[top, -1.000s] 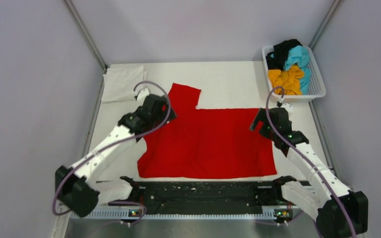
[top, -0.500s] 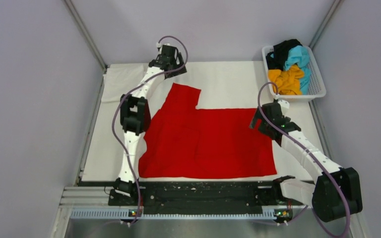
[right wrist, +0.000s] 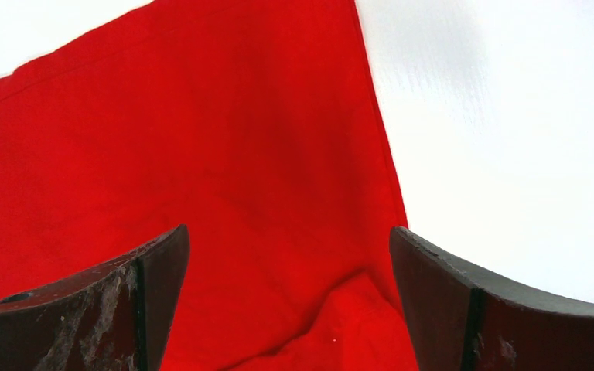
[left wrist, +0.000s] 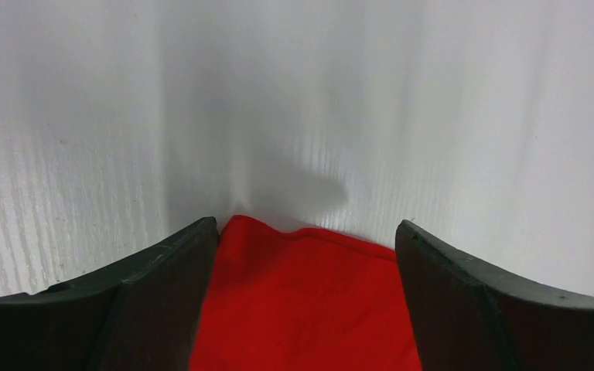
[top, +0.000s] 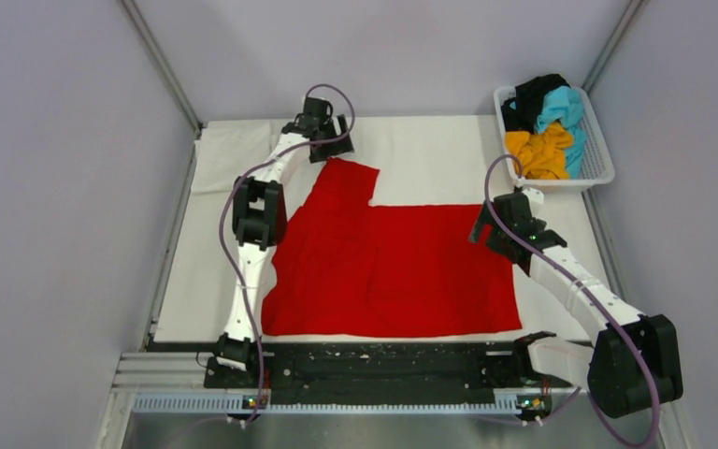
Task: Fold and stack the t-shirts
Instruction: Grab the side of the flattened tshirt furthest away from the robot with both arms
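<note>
Limp and light, lying flat mid-tabletop, the red t-shirt (top: 402, 271) looks best pinched at its far sleeve edge and far right corner, where the left end effector (left wrist: 305, 236) and right end effector (right wrist: 290, 232) gape wide, empty.

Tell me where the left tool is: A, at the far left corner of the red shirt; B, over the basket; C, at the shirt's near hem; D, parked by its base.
A: the top view puts the left tool at the far left corner of the red shirt, and its wrist view shows that corner's edge inside the open tool.
</note>
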`<state>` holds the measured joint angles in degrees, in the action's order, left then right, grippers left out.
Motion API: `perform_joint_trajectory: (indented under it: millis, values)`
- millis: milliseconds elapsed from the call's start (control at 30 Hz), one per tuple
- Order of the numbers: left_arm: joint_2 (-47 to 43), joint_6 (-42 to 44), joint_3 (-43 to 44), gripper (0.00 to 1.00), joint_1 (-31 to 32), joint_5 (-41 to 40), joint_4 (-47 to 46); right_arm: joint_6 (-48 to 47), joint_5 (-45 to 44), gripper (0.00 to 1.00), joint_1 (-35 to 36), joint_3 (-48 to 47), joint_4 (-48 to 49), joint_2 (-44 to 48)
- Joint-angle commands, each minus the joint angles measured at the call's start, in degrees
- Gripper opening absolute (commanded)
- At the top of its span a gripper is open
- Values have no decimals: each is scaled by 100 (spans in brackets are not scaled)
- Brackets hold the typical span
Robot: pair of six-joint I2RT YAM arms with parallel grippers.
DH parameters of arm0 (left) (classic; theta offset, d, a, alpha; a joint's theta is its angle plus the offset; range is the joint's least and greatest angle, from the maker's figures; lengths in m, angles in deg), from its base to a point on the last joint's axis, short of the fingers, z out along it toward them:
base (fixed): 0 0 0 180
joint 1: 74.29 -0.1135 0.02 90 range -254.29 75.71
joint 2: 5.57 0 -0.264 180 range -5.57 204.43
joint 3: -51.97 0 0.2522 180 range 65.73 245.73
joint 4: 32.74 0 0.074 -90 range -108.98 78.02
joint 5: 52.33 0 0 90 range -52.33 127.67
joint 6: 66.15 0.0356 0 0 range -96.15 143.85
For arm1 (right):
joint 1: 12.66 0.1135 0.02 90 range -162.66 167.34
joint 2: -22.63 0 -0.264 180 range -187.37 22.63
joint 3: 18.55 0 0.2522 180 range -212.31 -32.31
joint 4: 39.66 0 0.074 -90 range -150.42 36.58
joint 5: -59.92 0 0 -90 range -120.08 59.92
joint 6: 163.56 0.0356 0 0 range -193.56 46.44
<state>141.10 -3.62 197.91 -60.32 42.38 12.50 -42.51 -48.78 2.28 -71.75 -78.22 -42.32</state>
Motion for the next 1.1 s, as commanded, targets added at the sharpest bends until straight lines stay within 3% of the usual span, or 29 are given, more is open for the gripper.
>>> perform_joint_trajectory:
  millis: [0,100,200,467,533,667,767,933,1067]
  values:
    - [16,115,-53,89,134,111,407,-37,84,99,-9,-78,239,71]
    - [-50,235,-69,85,232,-383,743,-28,173,99,-9,-44,262,140]
    - [-65,278,-74,72,287,-661,894,-23,199,99,-12,-14,264,215]
    - [86,339,80,9,341,-1093,1106,-54,61,98,-9,-18,273,291]
    - [83,348,105,0,341,-1192,1140,-48,-56,98,-9,-60,312,224]
    - [-81,452,98,0,342,-1243,1025,39,-378,98,-13,-403,475,-336]
    - [-282,540,41,0,351,-1082,857,74,-548,95,-14,-1136,402,-1256]
    - [-747,707,-320,0,360,-1068,566,220,-1652,92,-51,-2576,-149,-2908]
    - [-998,826,-588,0,369,-979,333,249,-1884,92,-171,-3255,-209,-3936]
